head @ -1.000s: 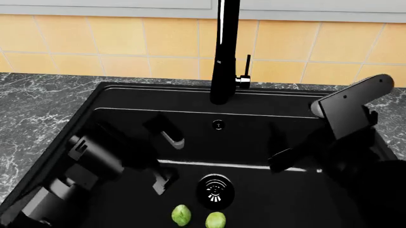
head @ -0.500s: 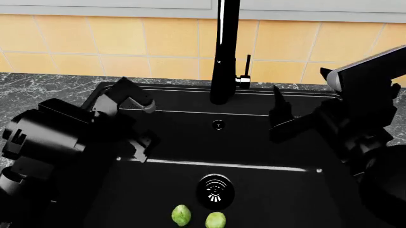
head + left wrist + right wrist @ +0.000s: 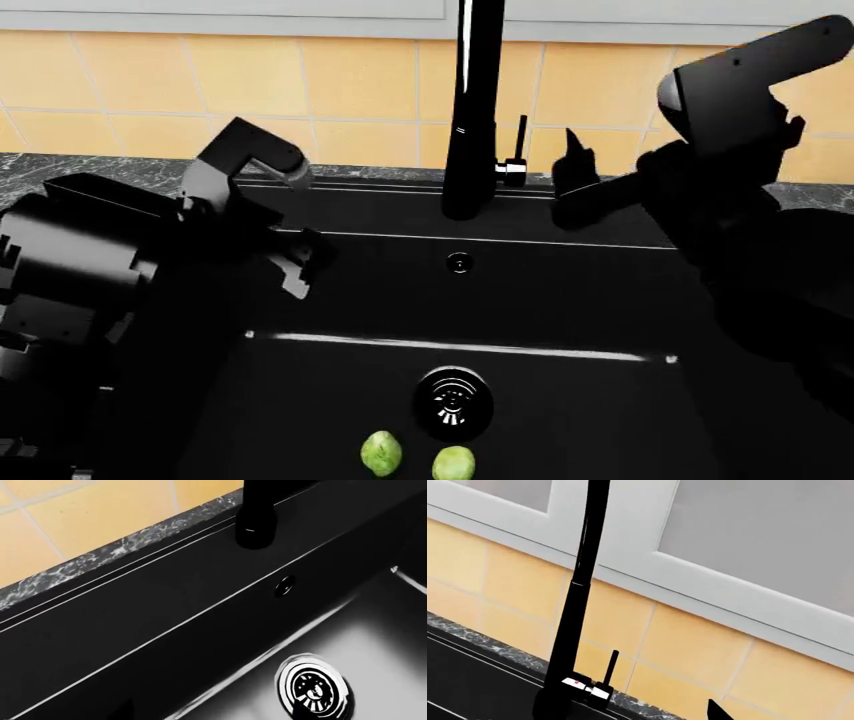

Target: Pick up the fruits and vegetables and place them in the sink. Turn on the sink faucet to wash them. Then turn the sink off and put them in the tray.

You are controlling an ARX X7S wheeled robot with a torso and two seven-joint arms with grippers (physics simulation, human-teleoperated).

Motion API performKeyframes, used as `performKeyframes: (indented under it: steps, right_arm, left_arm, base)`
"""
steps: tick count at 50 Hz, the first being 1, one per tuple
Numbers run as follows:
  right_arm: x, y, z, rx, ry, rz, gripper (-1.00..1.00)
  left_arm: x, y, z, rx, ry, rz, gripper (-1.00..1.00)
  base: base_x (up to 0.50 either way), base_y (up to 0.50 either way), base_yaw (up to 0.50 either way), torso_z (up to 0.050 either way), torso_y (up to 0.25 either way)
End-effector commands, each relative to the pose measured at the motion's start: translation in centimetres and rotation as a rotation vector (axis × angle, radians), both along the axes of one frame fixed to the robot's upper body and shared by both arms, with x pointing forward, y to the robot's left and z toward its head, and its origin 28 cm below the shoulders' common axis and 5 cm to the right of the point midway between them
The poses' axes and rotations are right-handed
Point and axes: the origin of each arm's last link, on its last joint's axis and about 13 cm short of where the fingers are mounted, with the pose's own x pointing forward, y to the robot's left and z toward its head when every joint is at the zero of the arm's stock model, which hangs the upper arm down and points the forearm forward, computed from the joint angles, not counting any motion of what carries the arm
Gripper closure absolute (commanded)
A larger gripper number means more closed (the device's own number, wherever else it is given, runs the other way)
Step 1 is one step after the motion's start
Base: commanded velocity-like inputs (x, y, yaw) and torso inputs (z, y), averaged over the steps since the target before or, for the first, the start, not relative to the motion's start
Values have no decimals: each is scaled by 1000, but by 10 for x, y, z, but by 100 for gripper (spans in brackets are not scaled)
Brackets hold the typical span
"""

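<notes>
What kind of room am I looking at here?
Most likely a kitchen, in a simulator's render: a black sink set in a marbled stone counter, a tall black faucet, yellow wall tiles, and two sprouts lying in the basin.

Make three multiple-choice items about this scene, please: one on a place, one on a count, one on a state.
1. Where do the sprouts lie?
A. in the sink, near the drain
B. on the counter
C. in the right gripper

2. How many sprouts are visible?
A. one
B. two
C. four

3. What does the right gripper hold?
A. a sprout
B. the faucet lever
C. nothing

Answers:
1 A: both lie on the basin floor, just before the drain.
2 B: the head view shows two green balls.
3 C: it hangs right of the faucet lever, apart from it.
</notes>
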Motion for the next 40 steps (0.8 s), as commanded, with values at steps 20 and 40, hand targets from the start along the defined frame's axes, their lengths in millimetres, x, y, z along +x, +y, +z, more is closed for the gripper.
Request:
performKeyframes:
  steps: [20, 40]
  right_arm:
    - [66, 30, 27, 40, -2, -17, -100]
    - [101, 42, 8, 91, -5, -91, -100]
  left_arm:
    - [-6, 6, 22, -23, 24, 15, -100]
    - [-8, 6, 22, -7, 4, 2, -100]
  base:
    - [0, 0, 0, 0, 0]
    - [0, 0, 0, 0, 0]
